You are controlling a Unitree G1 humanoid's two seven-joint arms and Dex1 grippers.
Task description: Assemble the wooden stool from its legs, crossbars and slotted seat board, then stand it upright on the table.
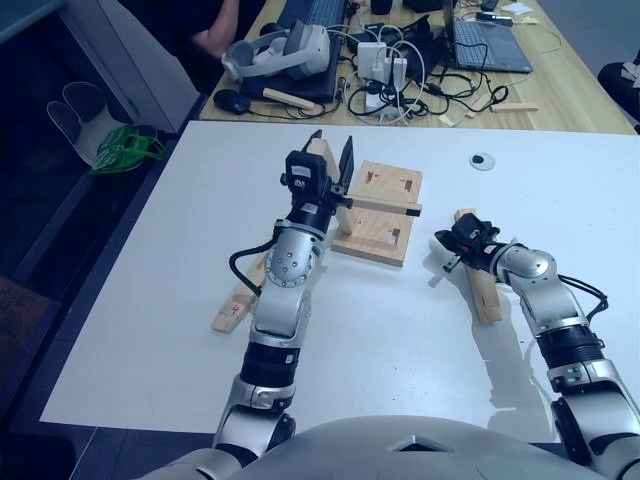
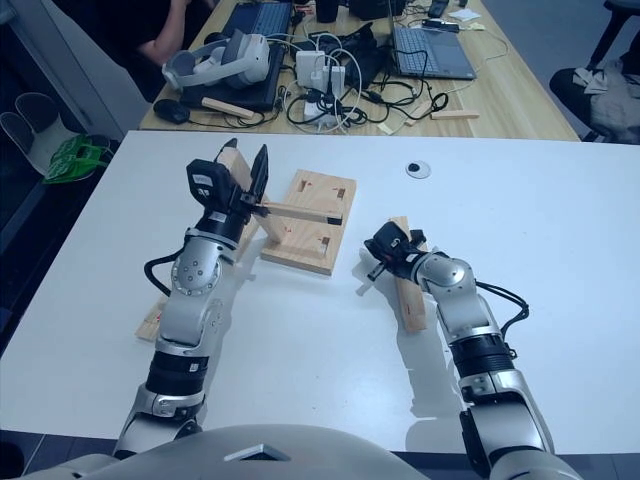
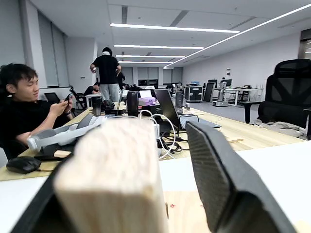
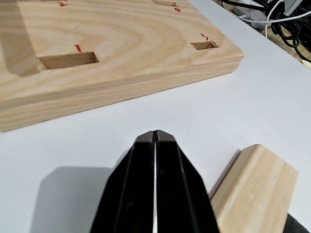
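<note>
- The two eye views look forward and down from the head, high over the white table (image 1: pixel 560 200). Both share the seat board (image 1: pixel 385 240), both arms and the cluttered desk (image 1: pixel 565 90) behind.
- The left wrist view sits close behind the left gripper (image 3: pixel 131 150), facing level across the room.
- The right wrist view sits low over the table, looking past the right gripper (image 4: pixel 155 141) at the seat board, very near.

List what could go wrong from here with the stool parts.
1. The pale upright wooden leg at the square slotted wooden seat board has a visible gap to one finger of the left pincer. With the thin wooden crossbar sticking out sideways over the board, it may tip.
2. The right pincer is shut beside the loose wooden leg lying flat on the table, so it might shove that leg rather than grasp it.
</note>
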